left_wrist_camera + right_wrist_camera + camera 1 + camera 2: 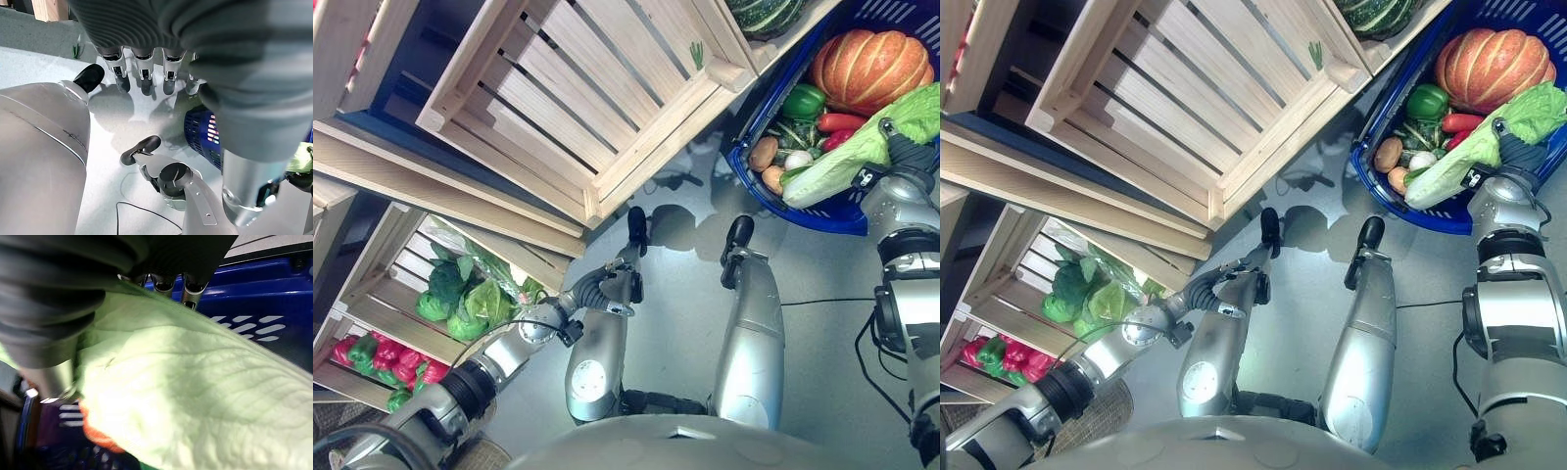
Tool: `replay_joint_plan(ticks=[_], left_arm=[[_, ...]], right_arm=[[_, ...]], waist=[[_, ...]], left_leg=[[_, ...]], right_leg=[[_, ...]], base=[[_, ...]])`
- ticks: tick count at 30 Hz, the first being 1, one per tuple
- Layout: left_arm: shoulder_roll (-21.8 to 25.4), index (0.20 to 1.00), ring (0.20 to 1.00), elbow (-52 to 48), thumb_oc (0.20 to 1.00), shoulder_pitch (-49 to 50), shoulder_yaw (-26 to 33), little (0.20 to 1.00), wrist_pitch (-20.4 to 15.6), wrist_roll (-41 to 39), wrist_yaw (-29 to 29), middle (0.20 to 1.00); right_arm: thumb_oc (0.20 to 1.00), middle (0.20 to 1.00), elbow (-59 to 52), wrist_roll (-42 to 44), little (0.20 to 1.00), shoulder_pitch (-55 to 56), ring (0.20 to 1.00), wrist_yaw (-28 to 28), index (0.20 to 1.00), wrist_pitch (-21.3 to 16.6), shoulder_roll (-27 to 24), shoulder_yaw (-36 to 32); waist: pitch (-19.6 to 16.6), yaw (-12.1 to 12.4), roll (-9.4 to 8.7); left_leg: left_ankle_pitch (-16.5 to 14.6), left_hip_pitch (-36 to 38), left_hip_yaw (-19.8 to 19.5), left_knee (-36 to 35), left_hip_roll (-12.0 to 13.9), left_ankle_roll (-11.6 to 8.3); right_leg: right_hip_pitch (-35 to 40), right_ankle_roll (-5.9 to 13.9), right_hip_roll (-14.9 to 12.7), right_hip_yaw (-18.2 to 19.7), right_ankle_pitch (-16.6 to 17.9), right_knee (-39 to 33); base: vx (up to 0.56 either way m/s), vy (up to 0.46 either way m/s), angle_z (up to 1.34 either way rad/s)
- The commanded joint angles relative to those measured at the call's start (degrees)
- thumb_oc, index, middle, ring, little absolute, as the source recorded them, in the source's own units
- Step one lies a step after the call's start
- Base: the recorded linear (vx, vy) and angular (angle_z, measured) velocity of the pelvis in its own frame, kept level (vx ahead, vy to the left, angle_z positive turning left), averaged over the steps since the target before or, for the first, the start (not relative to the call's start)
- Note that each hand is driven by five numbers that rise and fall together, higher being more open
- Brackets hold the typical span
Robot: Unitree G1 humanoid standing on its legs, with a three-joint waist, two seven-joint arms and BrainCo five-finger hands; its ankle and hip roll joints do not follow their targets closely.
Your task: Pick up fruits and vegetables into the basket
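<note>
Grey floor runs under pale wooden crates stacked at the far left, and a blue basket sits at the far right. From the left eye, the basket holds an orange pumpkin, a green pepper, a red pepper, and small brown and white vegetables. A long pale-green cabbage lies across the basket's near side, under the right hand. At the near left, a lower crate holds leafy greens, with red peppers nearer still. The left hand hangs low in the middle, well apart from any produce.

The right eye shows the same layout, with a striped green squash on the far ledge.

In the left wrist view the left hand's fingers hang straight and relaxed over bare floor, holding nothing.

From the right wrist, the cabbage fills the space before the right hand, the blue basket wall behind it; fingers open over the leaf's far edge, letting it go.
</note>
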Motion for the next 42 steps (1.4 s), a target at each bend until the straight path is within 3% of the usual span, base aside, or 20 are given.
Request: replay_joint_plan(ticks=[1, 4, 11, 13, 14, 15, 17, 22, 26, 30, 34, 38, 42], left_arm=[[-1.7, 1.000, 1.000, -0.8, 1.000, 3.3, -2.8, 1.000, -3.0, 2.5, 0.8, 1.000], [-1.7, 1.000, 1.000, -0.5, 1.000, 3.2, -3.4, 1.000, -3.3, 2.9, 1.1, 1.000], [-2.5, 1.000, 1.000, -0.3, 1.000, 3.6, -3.8, 1.000, -4.6, 4.2, 1.4, 1.000], [-2.6, 1.000, 1.000, -0.4, 1.000, 3.6, -3.1, 1.000, -4.7, 3.8, 0.9, 1.000], [-2.7, 1.000, 1.000, -0.4, 1.000, 3.7, -3.1, 1.000, -4.6, 3.6, 0.7, 1.000], [-2.6, 1.000, 1.000, -0.7, 1.000, 3.5, -2.6, 1.000, -4.4, 3.1, 0.4, 1.000], [-2.3, 1.000, 1.000, -1.0, 1.000, 3.7, -1.6, 1.000, -4.0, 2.0, -0.6, 1.000], [-1.7, 1.000, 1.000, -0.6, 1.000, 4.7, 0.9, 1.000, -3.8, 1.4, -1.2, 1.000], [-1.5, 1.000, 1.000, 0.0, 1.000, 5.9, 4.7, 1.000, -2.9, 0.0, -2.1, 1.000], [-2.3, 1.000, 1.000, 0.6, 1.000, 8.9, 9.2, 1.000, -0.4, -1.6, -4.0, 1.000], [-3.8, 1.000, 1.000, 3.6, 1.000, 11.5, 13.3, 1.000, 1.4, -2.7, -5.9, 1.000], [-6.0, 1.000, 1.000, 7.9, 1.000, 14.9, 17.4, 1.000, 3.0, 1.0, -8.4, 1.000], [-8.3, 1.000, 1.000, 13.1, 1.000, 15.7, 19.2, 1.000, 4.2, 4.4, -9.2, 1.000]], right_arm=[[1.000, 1.000, 2.7, 4.1, 1.000, 0.9, 1.000, -0.5, 1.000, 1.3, -5.8, -0.8], [1.000, 1.000, 3.1, 4.6, 1.000, 0.8, 1.000, -1.4, 1.000, 0.8, -5.2, -1.1], [1.000, 1.000, 2.2, 1.6, 1.000, 1.9, 1.000, -3.9, 1.000, -4.6, -3.9, -1.7], [1.000, 1.000, 0.4, 0.4, 1.000, 2.8, 1.000, -4.8, 1.000, -6.0, -3.3, -2.1], [1.000, 1.000, 0.1, 0.0, 1.000, 3.2, 1.000, -4.9, 1.000, -6.3, -3.2, -2.1], [1.000, 1.000, -1.9, -0.7, 1.000, 4.6, 1.000, -5.5, 1.000, -7.8, -2.6, -2.4], [1.000, 1.000, -4.8, -1.4, 1.000, 7.1, 1.000, -6.3, 1.000, -8.7, -1.9, -2.9], [1.000, 1.000, -15.0, -3.6, 1.000, 15.2, 1.000, -9.2, 1.000, -11.7, 0.4, -3.4], [1.000, 1.000, -26.8, -5.9, 1.000, 26.3, 1.000, -11.1, 1.000, -18.4, 5.1, -3.8], [1.000, 1.000, -38.1, -8.3, 1.000, 36.9, 1.000, -5.0, 1.000, -23.9, 9.3, -4.5], [1.000, 1.000, -44.4, -10.7, 1.000, 43.9, 1.000, 0.7, 1.000, -25.6, 12.4, -4.8], [1.000, 1.000, -48.8, -11.7, 1.000, 52.2, 1.000, 10.8, 1.000, -24.6, 16.2, -3.6], [1.000, 1.000, -47.6, -13.0, 1.000, 56.1, 1.000, 15.8, 1.000, -20.7, 17.9, -0.7]], waist=[[0.5, -0.8, 6.69], [0.5, -0.8, 6.52], [0.5, -1.5, 6.02], [0.5, -1.8, 5.74], [0.5, -2.1, 5.50], [0.5, -2.5, 5.32], [0.5, -3.2, 4.87], [0.5, -5.1, 2.71], [0.5, -7.1, -0.65], [-2.6, -8.1, -3.88], [-6.7, -8.5, -6.49], [-12.3, -8.8, -8.45], [-16.1, -8.7, -9.32]], left_leg=[[-8.7, -2.4, 0.0, 6.7, 1.0, 2.96], [-8.8, -2.1, -0.1, 6.8, 1.0, 3.03], [-8.7, 1.3, 0.2, 5.3, 1.3, 2.76], [-7.2, 1.8, 1.0, 4.1, 1.9, 2.99], [-8.4, 3.2, 0.6, 4.1, 1.7, 2.62], [-7.1, 3.7, 1.3, 3.2, 2.2, 2.87], [-7.0, 5.7, 1.5, 2.5, 2.3, 2.74], [-7.0, 11.1, 2.0, -0.1, 2.8, 2.55], [-6.9, 17.7, 2.1, -3.0, 3.6, 2.20], [-6.7, 22.9, 2.0, -6.0, 4.5, 1.86], [-6.4, 26.2, 2.3, -8.6, 5.0, 1.70], [-6.7, 30.1, 3.2, -11.0, 5.5, 1.60], [-6.9, 32.7, 4.0, -12.6, 5.7, 1.49]], right_leg=[[2.1, 2.74, 2.5, -0.3, -6.3, 2.2], [2.4, 2.78, 2.6, -0.3, -6.2, 2.1], [5.7, 3.34, 2.5, -0.6, -5.1, -0.6], [6.4, 3.04, 2.6, -1.5, -3.0, -2.5], [7.8, 3.56, 2.6, -0.7, -4.3, -2.5], [8.4, 3.30, 2.8, -1.4, -2.4, -4.2], [10.5, 3.62, 2.9, -1.2, -1.8, -5.6], [16.5, 4.58, 3.1, -0.9, -0.2, -10.0], [24.8, 5.59, 3.9, -0.9, 2.0, -16.2], [31.8, 6.71, 4.7, -0.7, 3.9, -22.3], [36.6, 7.79, 5.1, -0.8, 5.6, -27.3], [41.1, 9.03, 5.1, -0.8, 6.8, -31.1], [44.1, 9.66, 4.9, -0.7, 7.3, -33.4]], base=[[0.00, 0.000, 0.00], [0.00, 0.000, 0.00], [-0.03, 0.069, 0.00], [-0.05, 0.107, -0.07], [-0.01, 0.138, -0.09], [0.00, 0.141, -0.09], [-0.03, 0.162, -0.12], [0.02, 0.122, -0.07], [0.05, 0.100, -0.11], [0.12, 0.028, -0.06], [0.13, 0.004, -0.13], [0.15, 0.052, -0.11], [0.12, 0.077, -0.03]])
